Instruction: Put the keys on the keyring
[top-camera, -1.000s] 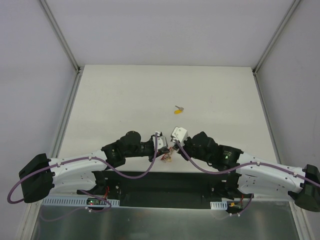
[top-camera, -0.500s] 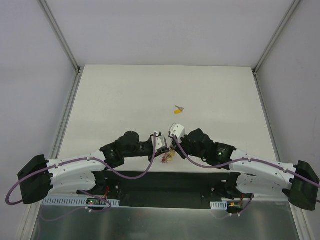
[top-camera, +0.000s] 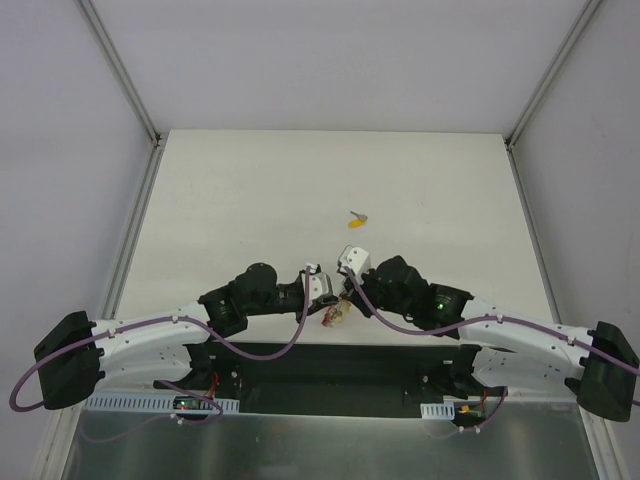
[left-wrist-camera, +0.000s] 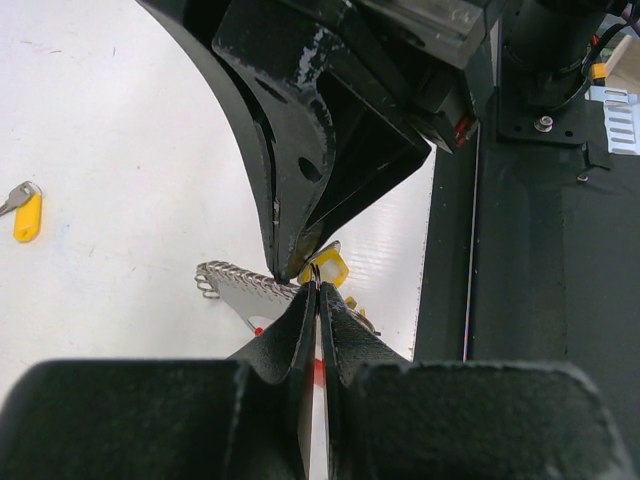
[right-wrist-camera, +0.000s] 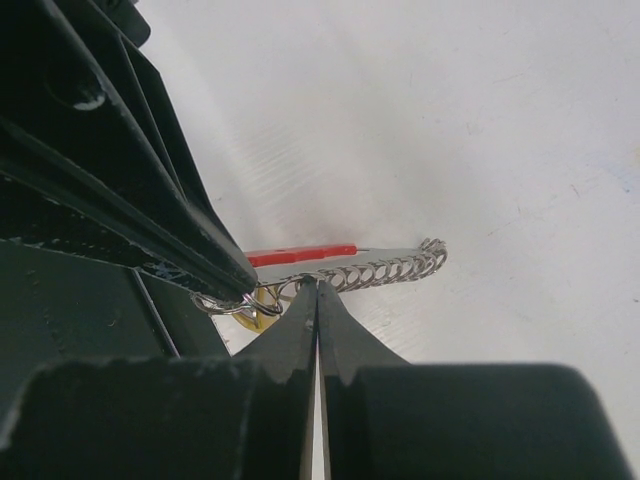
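The keyring (top-camera: 333, 313) hangs between both grippers just above the table's near edge. In the left wrist view its grey chain strap (left-wrist-camera: 240, 286) trails left, and a yellow key head (left-wrist-camera: 331, 268) sits on it. My left gripper (left-wrist-camera: 318, 287) is shut on its thin metal ring. In the right wrist view I see the red loop (right-wrist-camera: 300, 255), the chain strap (right-wrist-camera: 392, 268) and the small metal ring (right-wrist-camera: 226, 304). My right gripper (right-wrist-camera: 317, 286) is shut on the keyring where ring and chain join. One loose yellow-headed key (top-camera: 357, 220) lies farther back; it also shows in the left wrist view (left-wrist-camera: 25, 214).
The two grippers (top-camera: 322, 285) (top-camera: 350, 268) stand tip to tip, almost touching. The black base plate (top-camera: 330, 365) lies just in front of them at the table's near edge. Grey walls with metal rails (top-camera: 130, 230) close in the white table on three sides.
My right arm has barely moved and is still tip to tip with the left gripper. The keyring between them shifted slightly. The loose key has not moved.
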